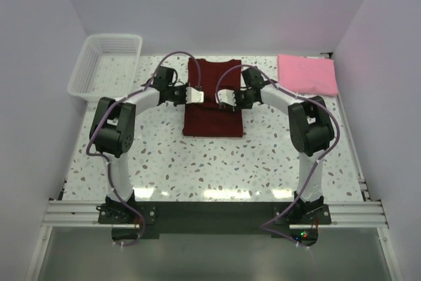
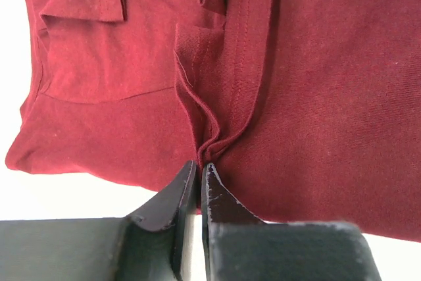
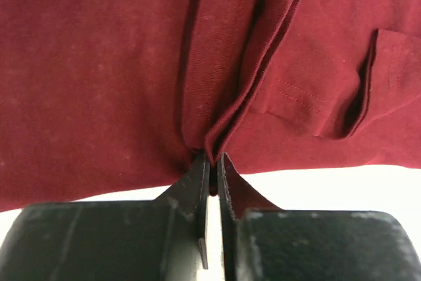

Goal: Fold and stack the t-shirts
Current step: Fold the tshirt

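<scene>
Desk [image 1: 197,162]: speckled, carried everything.
Maroon t-shirt [image 1: 212,120]: lay partly folded at the desk's middle, between the arms.
Mesh basket [image 1: 80,74]: stood at the far-left corner, apart from both shirts.
Pink t-shirt [image 1: 307,74]: lay folded at the far-right corner.
Left gripper [image 2: 199,166]: jaws pinched a maroon fold.
Right gripper [image 3: 212,159]: jaws pinched a maroon fold.

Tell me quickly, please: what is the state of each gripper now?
Left gripper: closed, pinching a fold of the maroon t-shirt.
Right gripper: closed, pinching a fold of the same shirt.
</scene>
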You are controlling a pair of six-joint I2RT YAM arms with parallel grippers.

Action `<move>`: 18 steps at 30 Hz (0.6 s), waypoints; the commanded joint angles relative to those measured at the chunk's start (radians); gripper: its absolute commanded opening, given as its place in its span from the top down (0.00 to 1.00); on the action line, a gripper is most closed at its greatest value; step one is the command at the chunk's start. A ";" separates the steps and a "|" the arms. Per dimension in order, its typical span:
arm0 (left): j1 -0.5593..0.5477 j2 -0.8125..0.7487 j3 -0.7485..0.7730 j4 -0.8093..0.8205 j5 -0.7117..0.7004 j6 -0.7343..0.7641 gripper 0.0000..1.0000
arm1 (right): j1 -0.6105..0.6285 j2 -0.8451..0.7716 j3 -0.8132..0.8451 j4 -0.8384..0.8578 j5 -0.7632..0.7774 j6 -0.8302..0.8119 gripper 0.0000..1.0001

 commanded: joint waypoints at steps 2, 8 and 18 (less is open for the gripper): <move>0.012 0.012 0.044 0.101 -0.029 -0.041 0.80 | -0.010 0.010 0.096 0.017 0.011 0.029 0.83; 0.092 0.046 0.220 0.107 -0.062 -0.422 0.67 | -0.037 -0.014 0.221 -0.022 0.016 0.199 0.54; 0.169 -0.100 0.166 -0.046 0.156 -0.950 0.45 | -0.050 -0.004 0.480 -0.447 -0.063 0.766 0.33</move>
